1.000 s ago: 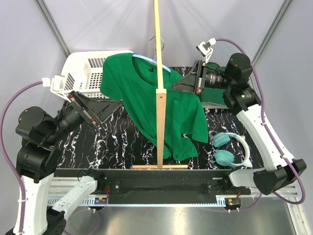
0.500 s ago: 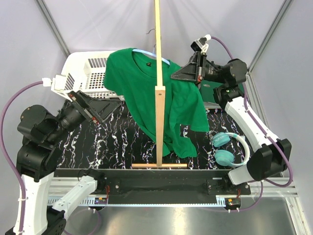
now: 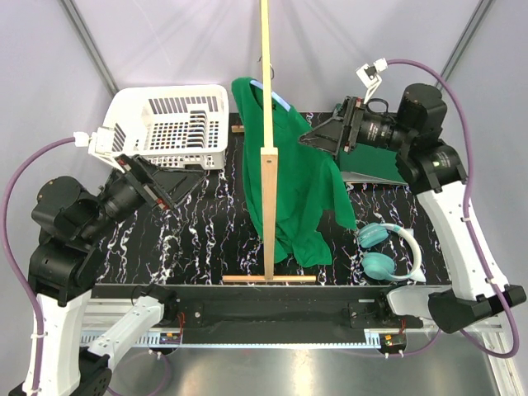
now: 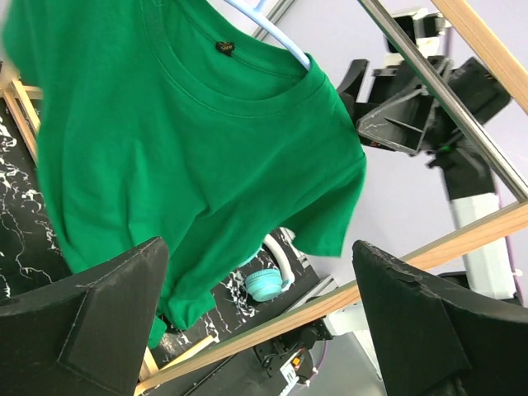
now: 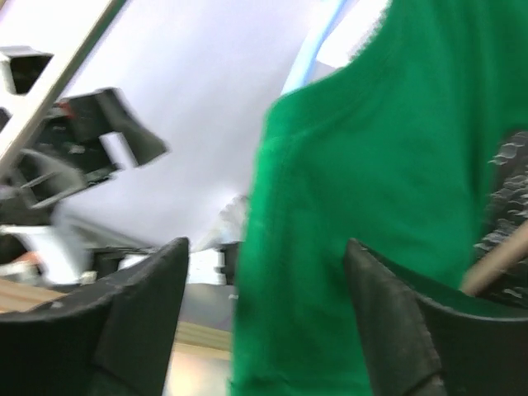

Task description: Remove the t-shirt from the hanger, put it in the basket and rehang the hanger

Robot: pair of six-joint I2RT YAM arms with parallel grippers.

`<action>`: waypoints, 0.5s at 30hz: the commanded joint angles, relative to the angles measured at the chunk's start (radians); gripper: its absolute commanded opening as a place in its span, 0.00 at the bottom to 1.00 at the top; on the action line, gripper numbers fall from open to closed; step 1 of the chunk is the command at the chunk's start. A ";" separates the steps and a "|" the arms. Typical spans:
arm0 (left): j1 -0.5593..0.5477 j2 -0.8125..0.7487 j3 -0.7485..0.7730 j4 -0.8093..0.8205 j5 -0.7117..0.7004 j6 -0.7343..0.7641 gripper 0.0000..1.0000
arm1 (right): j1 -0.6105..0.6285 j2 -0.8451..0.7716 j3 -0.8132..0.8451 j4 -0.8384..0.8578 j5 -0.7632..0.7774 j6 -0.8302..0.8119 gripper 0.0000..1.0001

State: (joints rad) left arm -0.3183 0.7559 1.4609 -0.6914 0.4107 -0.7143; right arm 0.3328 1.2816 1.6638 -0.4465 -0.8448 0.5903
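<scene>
1. The t-shirt (image 3: 293,190) hangs on the light-blue hanger (image 3: 279,97), whose hook sits high on the wooden pole stand (image 3: 268,165). The cloth drapes down past the pole on its right side, the hem low over the black marbled table (image 3: 206,239).
2. The right gripper (image 3: 305,139) is up at shoulder height, just beside the shirt's right shoulder and sleeve. Its fingers (image 5: 140,322) stand apart. From its own camera the green cloth (image 5: 363,206) fills the gap ahead of them, with a strip of hanger (image 5: 309,49) above. I cannot tell whether a fingertip touches the cloth, and nothing is pinched.
3. The left gripper (image 3: 191,183) hangs left of the shirt, clear of it, jaws spread wide and empty. Its camera looks straight at the shirt front (image 4: 190,148), collar and hanger arm (image 4: 264,25).
4. The pole stands in front of the shirt, between the two arms, its base at the table's near edge.
5. A white basket (image 3: 165,124) sits at the far left, behind the left gripper.
6. A flat dark green binder (image 3: 375,165) lies under the right arm, and teal headphones (image 3: 384,252) lie near the shirt's lower right corner.
</scene>
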 commanded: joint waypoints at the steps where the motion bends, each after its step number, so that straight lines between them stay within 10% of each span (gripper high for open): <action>1: 0.005 -0.010 -0.011 0.016 -0.004 0.027 0.98 | 0.023 0.019 0.155 -0.344 0.197 -0.296 0.86; 15: 0.005 0.000 -0.028 0.013 0.005 0.045 0.98 | 0.192 0.016 0.249 -0.511 0.496 -0.417 0.95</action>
State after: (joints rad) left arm -0.3183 0.7536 1.4368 -0.7094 0.4110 -0.6853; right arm 0.4797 1.3182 1.8832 -0.9337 -0.4473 0.2287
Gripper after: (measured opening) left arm 0.973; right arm 0.973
